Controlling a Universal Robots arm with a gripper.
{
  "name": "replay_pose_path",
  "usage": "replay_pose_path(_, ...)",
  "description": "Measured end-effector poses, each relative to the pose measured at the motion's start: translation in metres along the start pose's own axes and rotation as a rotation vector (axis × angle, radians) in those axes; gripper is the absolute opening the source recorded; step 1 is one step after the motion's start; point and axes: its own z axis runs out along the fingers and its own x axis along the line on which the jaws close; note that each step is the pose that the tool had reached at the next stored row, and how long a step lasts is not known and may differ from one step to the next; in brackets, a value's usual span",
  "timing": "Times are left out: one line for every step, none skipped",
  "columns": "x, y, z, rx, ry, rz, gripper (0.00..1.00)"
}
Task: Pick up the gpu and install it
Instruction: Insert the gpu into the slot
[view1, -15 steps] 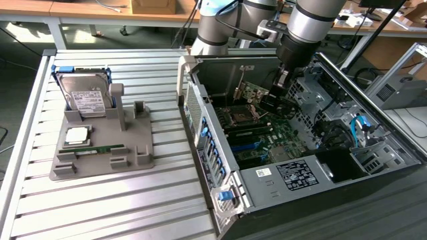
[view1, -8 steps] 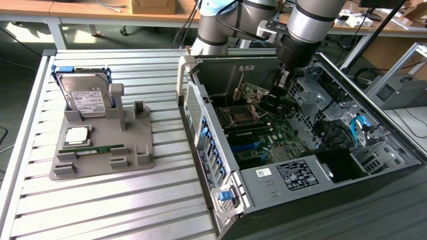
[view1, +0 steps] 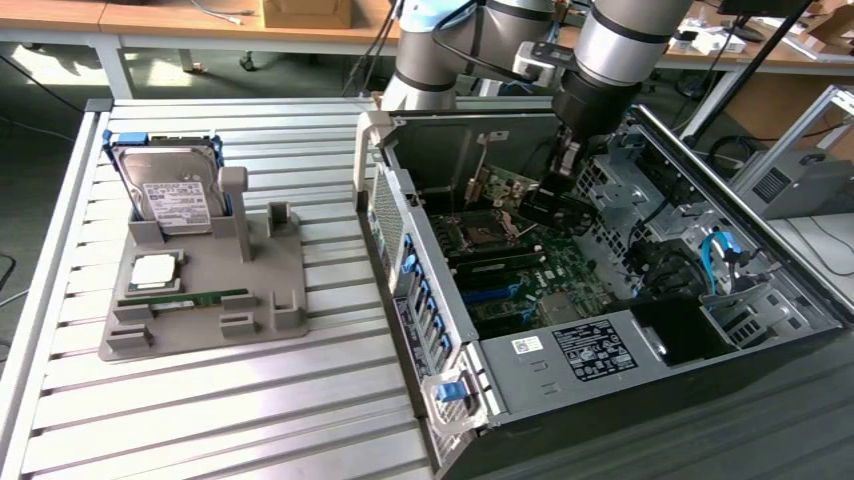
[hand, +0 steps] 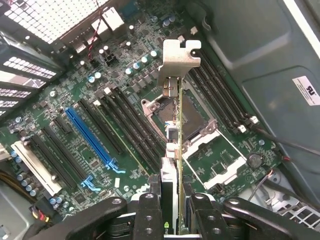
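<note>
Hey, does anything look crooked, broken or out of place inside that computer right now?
Nothing looks spilled or damaged. The one thing not in its place is the gpu. It is clamped edge-on in the hand and hangs above the motherboard, clear of the blue slot.

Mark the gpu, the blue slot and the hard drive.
gpu (hand: 178, 60): wrist view, on its silvery bracket.
blue slot (hand: 92, 138): wrist view, mid-length of the slot.
hard drive (view1: 171, 197): exterior view, on its white label.

You have a green motherboard with one bright blue slot, a gpu showing silvery metal, a black hand, a pale grey slatted bench.
</note>
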Motion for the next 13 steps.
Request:
replay_pose_path(0.0,0.0,0.0,-0.0004,-0.0001,-0.009,0.27)
replay_pose_path(0.0,0.0,0.0,-0.0007,-0.0001,-0.016,0.27)
replay_pose_path(0.0,0.0,0.0,-0.0009,-0.0001,-0.022,0.27)
replay_pose_path(0.0,0.0,0.0,-0.0013,-0.0001,-0.031,0.27)
replay_pose_path(0.0,0.0,0.0,-0.0016,-0.0001,-0.038,0.27)
replay_pose_path(0.0,0.0,0.0,-0.0019,-0.0001,-0.044,0.27)
replay_pose_path(0.0,0.0,0.0,-0.0021,-0.0001,-0.051,0.27)
replay_pose_path(0.0,0.0,0.0,-0.0024,-0.0002,-0.057,0.27)
replay_pose_path(0.0,0.0,0.0,-0.0027,-0.0002,-0.063,0.27)
replay_pose_path(0.0,0.0,0.0,-0.0029,-0.0002,-0.069,0.27)
replay_pose_path(0.0,0.0,0.0,-0.0031,-0.0002,-0.074,0.27)
replay_pose_path(0.0,0.0,0.0,-0.0033,-0.0002,-0.079,0.27)
replay_pose_path(0.0,0.0,0.0,-0.0036,-0.0002,-0.085,0.27)
